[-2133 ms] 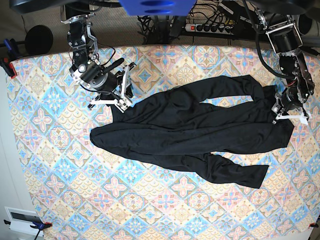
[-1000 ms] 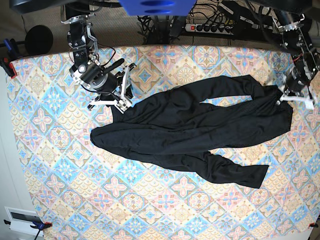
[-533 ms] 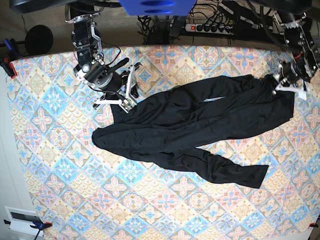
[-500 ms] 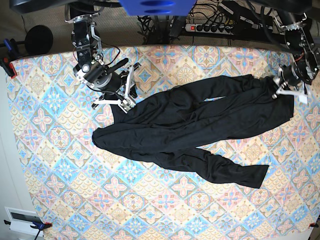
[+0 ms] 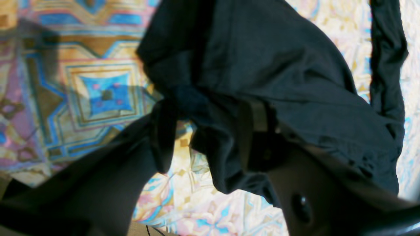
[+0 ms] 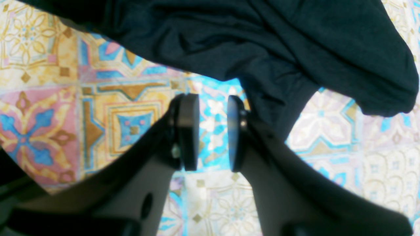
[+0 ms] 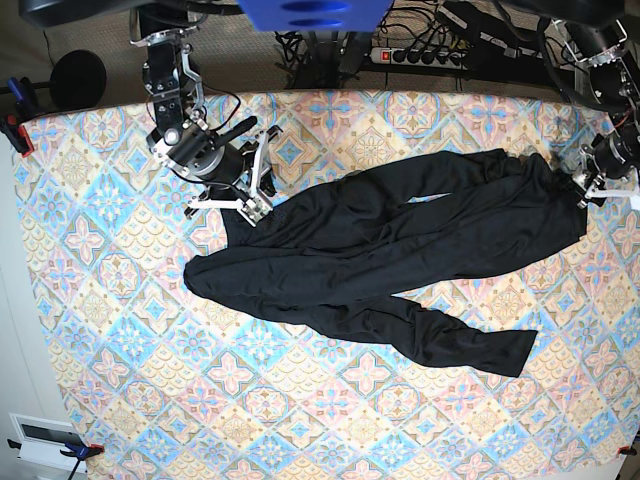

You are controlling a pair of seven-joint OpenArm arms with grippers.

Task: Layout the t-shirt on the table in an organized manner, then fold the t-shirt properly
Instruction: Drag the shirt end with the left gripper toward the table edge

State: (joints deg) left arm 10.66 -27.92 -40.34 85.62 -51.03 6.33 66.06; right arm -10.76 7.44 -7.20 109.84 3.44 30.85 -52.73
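T-shirt (image 5: pixel 282 65) lies below left jaws' gap; grip empty.

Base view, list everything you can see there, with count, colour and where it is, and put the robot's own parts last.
t-shirt: one, black, bunched and stretched across the middle of the table, from the right gripper to the left gripper.
table: one, covered in blue, pink, cream and yellow patterned cloth, fills most of the view.
power strip: one, black, behind the table's far edge, with cables around it.
round black object: one, past the table's far corner on the view's left.
right gripper: one, black and white, at the shirt's end on the view's left; jaws apart, nothing between them in the wrist view.
left gripper: one, at the shirt's end on the view's right edge; jaws apart with nothing between them.
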